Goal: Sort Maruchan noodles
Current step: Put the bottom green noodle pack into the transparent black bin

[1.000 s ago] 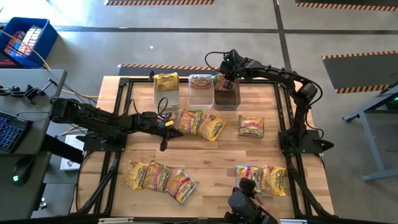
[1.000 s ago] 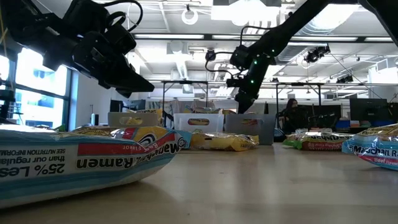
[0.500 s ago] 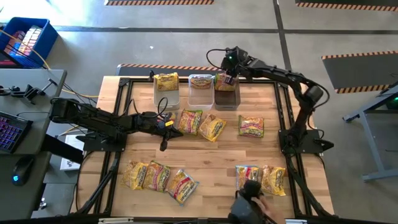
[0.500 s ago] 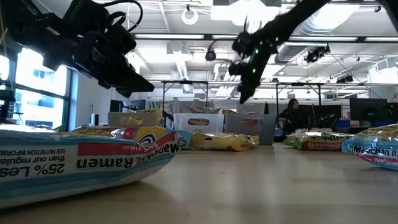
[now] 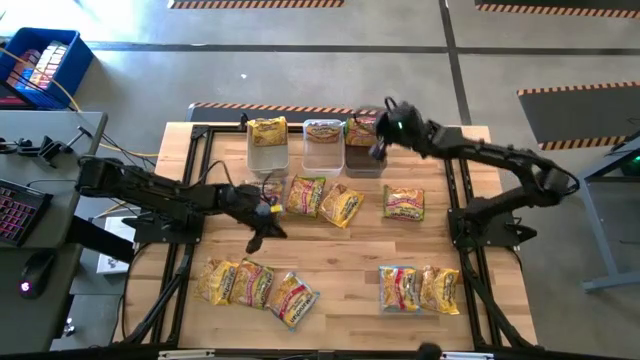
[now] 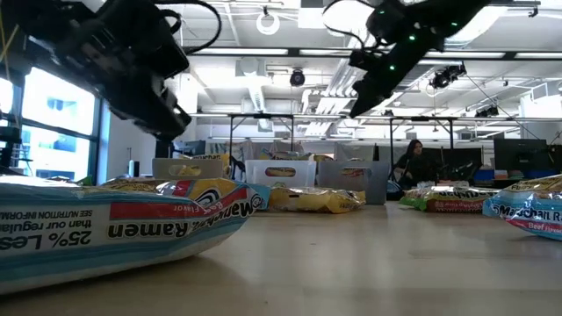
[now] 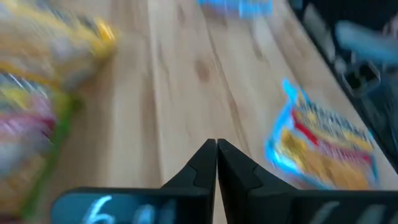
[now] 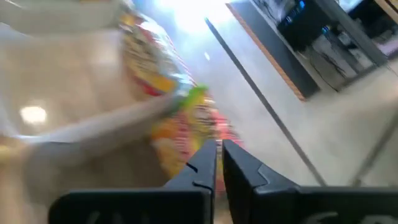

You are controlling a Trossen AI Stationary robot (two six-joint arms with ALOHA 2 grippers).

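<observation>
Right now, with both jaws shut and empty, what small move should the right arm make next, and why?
Probably swing the right gripper toward the packet with green edges, opening its jaws on the way. That gripper hangs by the dark bin, which already holds a packet, and its jaws are shut on nothing. The left gripper moves over bare table.

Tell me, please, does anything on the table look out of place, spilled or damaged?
Nothing looks spilled or damaged. The loose noodle packets lie flat but at mixed angles on the table, not in tidy rows. One packet in the dark bin leans up over the rim instead of lying flat.
</observation>
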